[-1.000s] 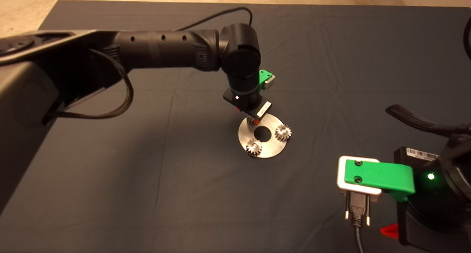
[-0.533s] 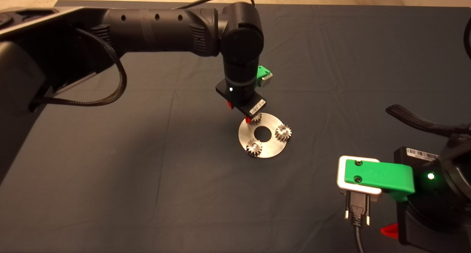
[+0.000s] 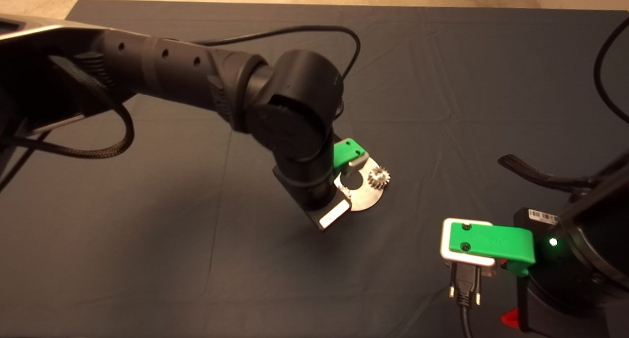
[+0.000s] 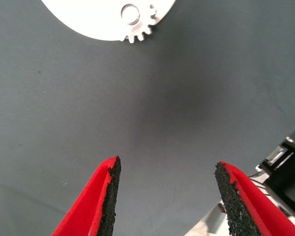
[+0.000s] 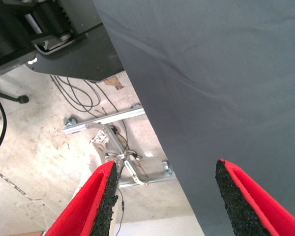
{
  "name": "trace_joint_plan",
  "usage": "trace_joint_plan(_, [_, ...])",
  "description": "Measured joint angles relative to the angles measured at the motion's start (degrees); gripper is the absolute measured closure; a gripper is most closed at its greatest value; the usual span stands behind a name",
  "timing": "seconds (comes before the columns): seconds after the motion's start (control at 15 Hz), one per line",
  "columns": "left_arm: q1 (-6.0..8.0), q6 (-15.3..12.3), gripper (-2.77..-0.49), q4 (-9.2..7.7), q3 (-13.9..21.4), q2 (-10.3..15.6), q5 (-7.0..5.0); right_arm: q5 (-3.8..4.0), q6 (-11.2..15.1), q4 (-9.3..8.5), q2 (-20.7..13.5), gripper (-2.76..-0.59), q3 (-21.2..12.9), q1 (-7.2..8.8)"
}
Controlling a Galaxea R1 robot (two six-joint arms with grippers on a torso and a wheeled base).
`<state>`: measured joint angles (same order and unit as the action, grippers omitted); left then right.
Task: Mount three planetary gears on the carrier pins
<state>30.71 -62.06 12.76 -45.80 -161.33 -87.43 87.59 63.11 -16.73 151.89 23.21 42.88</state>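
Right gripper (image 5: 164,201): waiting at the near right corner of the mat (image 3: 196,259), fingers partly open, holding nothing.
Left gripper (image 4: 167,196): hanging over the bare mat just beside the disc (image 3: 366,195), fingers partly open, holding nothing.
Disc: lying flat on the mat, half hiding behind the left arm (image 3: 295,131).
Gears: one gear (image 3: 378,177) is sitting on the disc's right side; another gear (image 4: 137,22) is sitting on a pin (image 4: 130,14) at the disc's edge.

The head camera looks steeply down on the mat (image 3: 147,239) from above. The left wrist camera faces the same mat from close by — sharing the disc (image 4: 96,19) (image 3: 366,195). The right wrist camera looks past the mat's edge to the floor (image 5: 44,147).
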Motion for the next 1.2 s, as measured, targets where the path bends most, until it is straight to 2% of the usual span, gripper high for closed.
trace_joint_plan(0.13, [4.41, -0.75, -1.31, -1.98, 2.69, 0.92, 0.02, 0.11, 0.01, 0.0, -0.01, -1.47, 0.0, 0.28])
trace_joint_plan(0.27, [8.56, -2.63, -1.31, -4.26, 5.32, 2.16, -0.07, 0.12, 0.04, 0.0, 0.0, -1.47, -0.01, 1.04])
trace_joint_plan(0.4, [13.33, -5.2, -1.31, -5.79, 8.74, 3.18, -0.06, 0.11, 1.7, 0.0, -0.13, -1.47, -0.01, 1.29])
trace_joint_plan(0.47, [15.87, -6.27, -1.31, -6.01, 10.32, 3.61, -0.05, 0.11, 2.74, 0.0, -0.16, -1.47, -0.01, 1.89])
trace_joint_plan(0.53, [17.81, -7.39, -1.31, -6.23, 11.64, 3.89, -0.05, 0.12, 3.07, 0.02, -0.18, -1.47, -0.01, 3.2])
trace_joint_plan(0.67, [20.04, -9.39, -1.31, -7.07, 13.72, 4.16, 0.02, 0.15, 3.77, 0.05, -0.44, -1.47, -0.01, 9.25])
trace_joint_plan(0.8, [22.88, -10.79, -1.31, -7.18, 14.91, 5.02, -0.02, 0.04, 4.3, 0.06, -0.44, -1.47, -0.37, 13.36])
trace_joint_plan(0.93, [24.09, -11.76, -1.31, -7.25, 15.97, 5.54, -0.02, -0.49, 4.65, 0.05, -0.44, -1.47, -0.84, 13.75])
trace_joint_plan(1.2, [24.91, -13.32, -1.31, -7.45, 17.09, 6.14, -0.05, -0.79, 7.24, 0.06, -0.42, -1.47, -1.11, 13.59])
